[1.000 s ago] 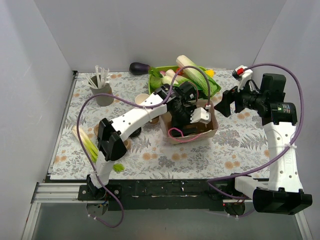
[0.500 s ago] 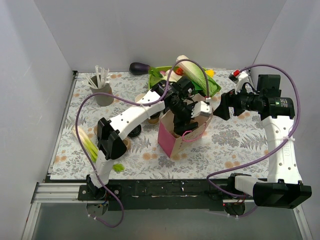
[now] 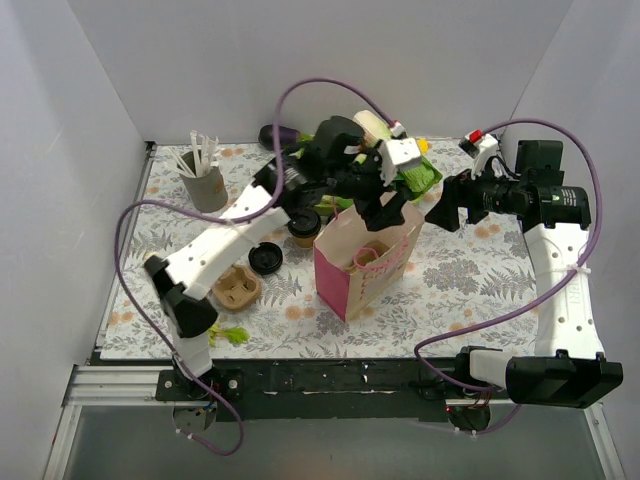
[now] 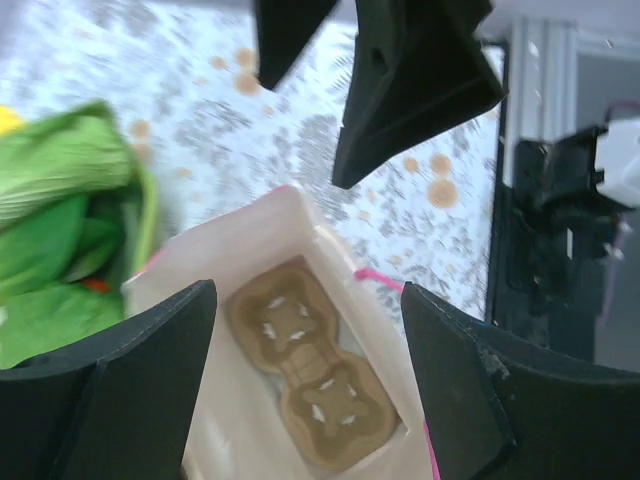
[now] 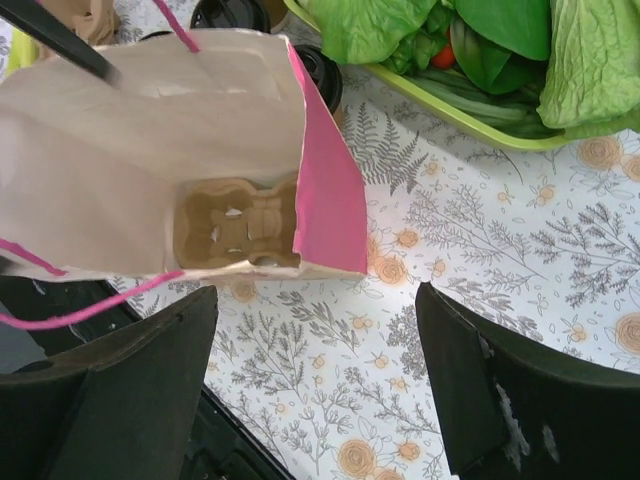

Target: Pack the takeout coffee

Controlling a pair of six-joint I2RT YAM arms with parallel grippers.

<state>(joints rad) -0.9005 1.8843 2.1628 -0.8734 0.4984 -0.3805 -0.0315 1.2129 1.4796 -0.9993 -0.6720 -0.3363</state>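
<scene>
A pink paper bag stands upright and open at mid-table, with a brown pulp cup tray flat on its bottom. My left gripper hangs open just above the bag's mouth, holding nothing. My right gripper is open to the right of the bag, over bare mat. One tan takeout coffee cup stands behind the bag's left corner, partly under my left arm. A black lid lies on the mat to the bag's left. In the right wrist view a black-lidded cup shows beyond the bag.
A second pulp cup tray lies at front left. A grey cup of white sticks stands at back left. A green tray of vegetables and an eggplant are at the back. A bunch of celery lies near the front edge.
The bag still stands upright. My left gripper has risen out of it and its arm has swung out to the left. The right gripper barely moved.
</scene>
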